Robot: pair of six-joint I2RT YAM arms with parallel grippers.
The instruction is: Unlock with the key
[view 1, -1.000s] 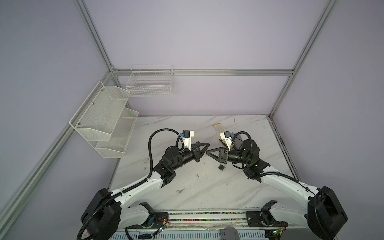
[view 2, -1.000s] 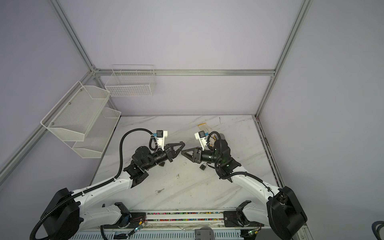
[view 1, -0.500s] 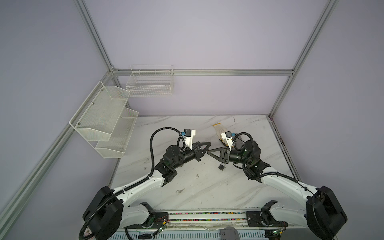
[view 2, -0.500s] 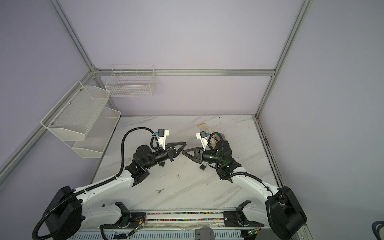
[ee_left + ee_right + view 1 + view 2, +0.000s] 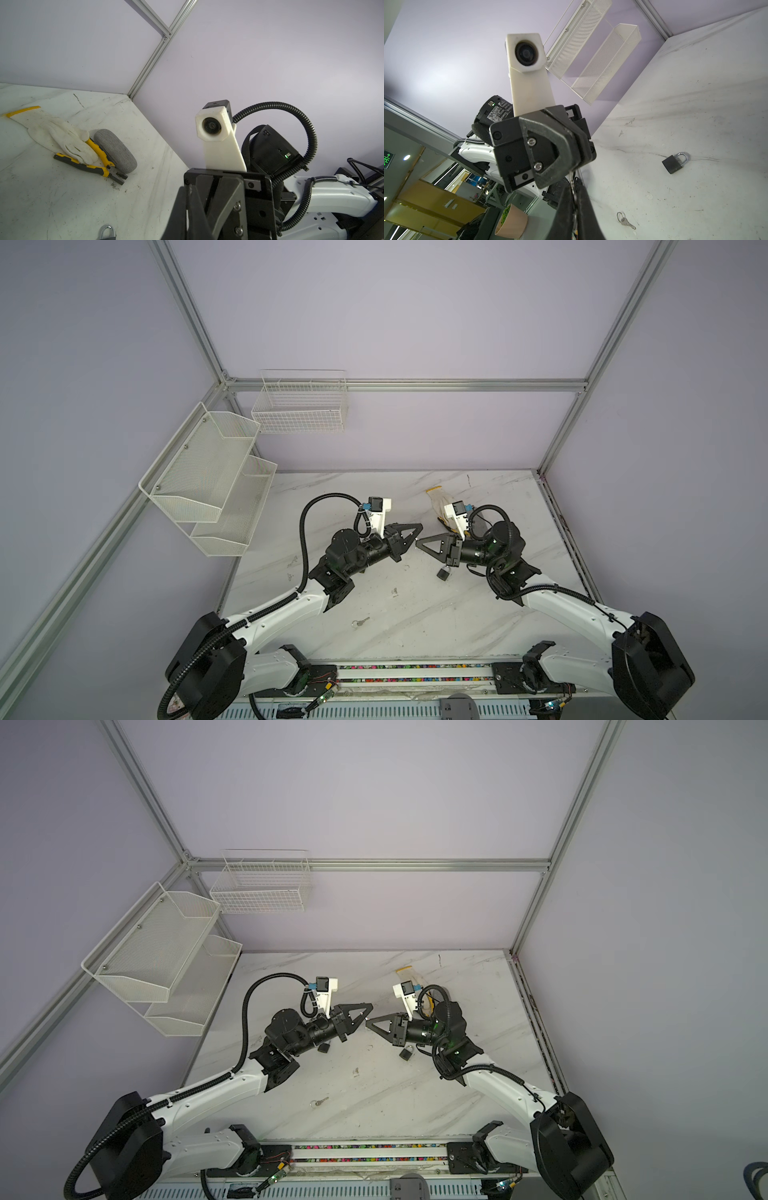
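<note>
Both arms are up over the white marble-pattern bench (image 5: 415,614), tips meeting nose to nose around mid-bench in both top views.

The left pincer (image 5: 412,532) is fully closed and the right pincer (image 5: 420,541) is closed down too. The right wrist view shows it best. A small silver key (image 5: 572,177), seen edge-on, sticks out of the left pincer (image 5: 574,166) tip. Its other end sits between the right pincer's fingers (image 5: 584,207). So both have hold of the same key, in the air and off the bench (in the top views it's too small to make out).

Locks:
- A black padlock with a silver shackle (image 5: 444,573) lies on the bench near the right arm's wrist, touching neither pincer.
- A 2nd black padlock (image 5: 675,163) lies on the bench under the left arm's wrist, partly hidden by it in a top view (image 5: 324,1048). Its shackle looks seated in the body.

A silver key on a ring (image 5: 360,622) lies loose on the bench nearer the front edge, between the 2 arms and well apart from both padlocks.

At the back right of the bench, a white cotton glove with a yellow cuff (image 5: 56,133) is draped over yellow-handled pliers (image 5: 89,164). A grey fabric oval case (image 5: 116,149) sits right against the pliers.

A white 2-tier mesh rack (image 5: 208,481) hangs on the left wall and a white wire basket (image 5: 299,406) on the back wall.
</note>
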